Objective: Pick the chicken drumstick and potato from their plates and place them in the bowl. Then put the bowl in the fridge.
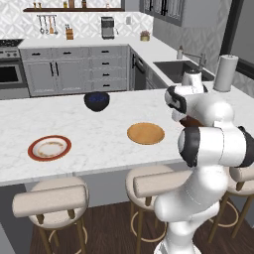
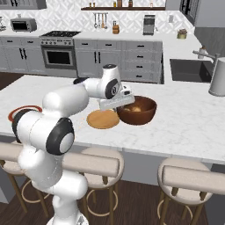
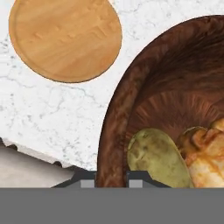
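- Bowl, the brown one: it sits on the counter just beside the orange plate, on the side away from the red-rimmed plate.
- Potato and drumstick both lie inside it, touching each other, so I judge the first half of the job done.
- My claw is clenched on the bowl's left rim, one finger inside the wall and one outside.
- Left to do, as I judge it: lift the bowl and carry it to the fridge.
- Count: one potato, one drumstick.
- Count: two plates, the orange one bare; the red-rimmed one, well apart from it, carries no food that I can make out.
- Count: one brown bowl in my grip; the left base view also shows a dark blue bowl, well beyond the orange plate, so I count two.
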Controlling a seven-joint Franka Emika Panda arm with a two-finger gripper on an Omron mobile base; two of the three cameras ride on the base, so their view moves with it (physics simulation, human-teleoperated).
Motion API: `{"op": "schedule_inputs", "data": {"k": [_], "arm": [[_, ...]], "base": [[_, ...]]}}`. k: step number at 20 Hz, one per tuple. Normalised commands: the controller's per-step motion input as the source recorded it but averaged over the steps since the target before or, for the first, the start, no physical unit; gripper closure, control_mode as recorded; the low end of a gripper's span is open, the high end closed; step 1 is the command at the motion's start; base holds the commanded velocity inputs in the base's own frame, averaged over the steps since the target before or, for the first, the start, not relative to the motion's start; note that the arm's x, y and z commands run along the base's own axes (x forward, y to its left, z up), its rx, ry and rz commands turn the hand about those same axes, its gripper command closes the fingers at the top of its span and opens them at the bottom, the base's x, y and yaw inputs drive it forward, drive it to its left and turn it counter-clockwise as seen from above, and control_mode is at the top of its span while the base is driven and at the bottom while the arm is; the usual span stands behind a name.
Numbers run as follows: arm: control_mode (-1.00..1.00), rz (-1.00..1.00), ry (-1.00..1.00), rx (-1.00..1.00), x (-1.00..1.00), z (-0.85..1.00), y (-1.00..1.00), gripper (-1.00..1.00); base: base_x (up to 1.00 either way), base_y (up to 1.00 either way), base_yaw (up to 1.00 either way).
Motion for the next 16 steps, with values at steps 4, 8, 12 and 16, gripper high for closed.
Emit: {"op": "schedule_inputs", "data": {"k": [4,8,12,16], "arm": [[-1.0,0.63,0.0,0.0,-0.5,0.33,0.36,1.0],[-1.0,0.66,0.0,0.0,-0.45,0.24,0.58,1.0],[-1.0,0.56,0.0,-0.04,-0.74,0.4,0.54,1.0],[-1.0,0.34,-0.08,-0.19,-1.0,0.57,0.44,1.0]], "base": [[0.0,0.0,0.0],[0.0,0.0,0.0],[0.0,0.0,0.0],[0.0,0.0,0.0]]}}
